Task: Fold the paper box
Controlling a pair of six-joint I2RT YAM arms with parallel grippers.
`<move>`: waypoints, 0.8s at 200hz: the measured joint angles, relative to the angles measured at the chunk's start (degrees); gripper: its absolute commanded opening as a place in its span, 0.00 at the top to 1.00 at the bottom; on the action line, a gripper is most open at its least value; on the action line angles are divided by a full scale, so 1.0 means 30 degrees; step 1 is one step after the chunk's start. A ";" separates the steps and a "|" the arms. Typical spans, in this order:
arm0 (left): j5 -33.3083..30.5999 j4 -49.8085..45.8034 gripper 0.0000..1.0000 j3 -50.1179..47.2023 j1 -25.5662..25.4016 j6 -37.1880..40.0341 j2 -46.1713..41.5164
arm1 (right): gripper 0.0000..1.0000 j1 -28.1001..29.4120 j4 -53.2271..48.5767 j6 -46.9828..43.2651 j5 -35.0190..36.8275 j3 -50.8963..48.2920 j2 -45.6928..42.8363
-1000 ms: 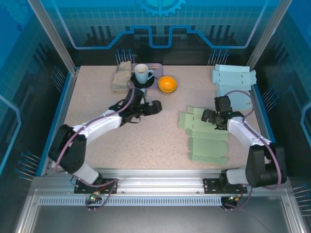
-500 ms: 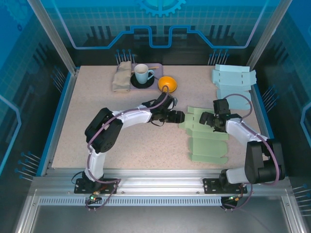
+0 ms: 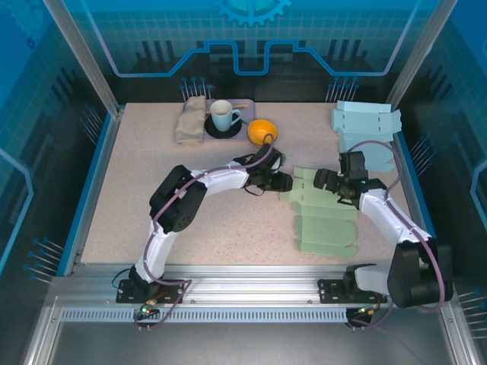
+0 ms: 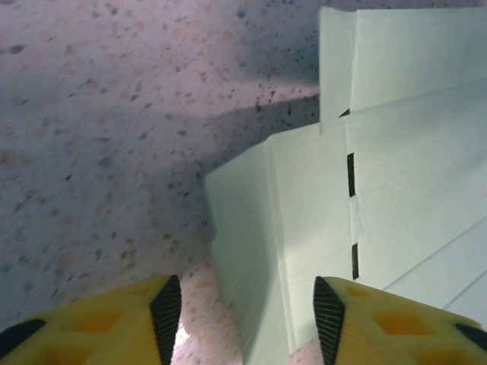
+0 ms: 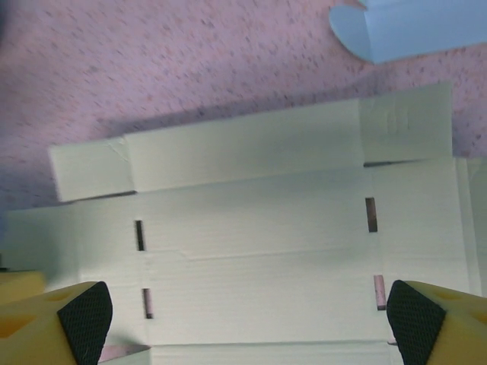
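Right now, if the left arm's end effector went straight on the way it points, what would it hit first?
The flat pale green cardboard box blank: its nearest flap edge lies between the fingers of the left end effector, though how far below them is unclear.

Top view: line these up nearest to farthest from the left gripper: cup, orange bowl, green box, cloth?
From the left gripper:
1. green box, right beside it
2. orange bowl, behind it
3. cup, back left
4. cloth, farthest left
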 measured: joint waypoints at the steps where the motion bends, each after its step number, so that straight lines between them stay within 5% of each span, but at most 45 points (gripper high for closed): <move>1: 0.0000 0.0000 0.55 0.0029 -0.0007 0.0022 0.0022 | 0.04 0.0000 -0.0015 0.0007 -0.0029 0.0022 -0.0073; 28: 0.0022 -0.0058 0.74 0.0444 -0.0124 0.0233 0.0495 | 0.06 0.0000 -0.0372 -0.0197 -0.0204 0.0437 -0.1107; 47: 0.0087 -0.0044 1.00 0.0576 -0.0204 0.0321 0.0612 | 0.07 0.0022 -0.0539 -0.0488 -0.0386 0.0852 -0.1406; 95: -0.1275 0.0729 1.00 -0.0466 -0.0452 0.0772 -0.0401 | 0.11 0.0058 -0.0590 -0.1348 -0.1639 0.1741 -0.1654; 160: -0.6404 0.0357 1.00 -0.4430 0.0058 0.5836 -0.9282 | 0.18 0.1530 0.0313 -0.4707 -0.3949 0.6980 -0.0597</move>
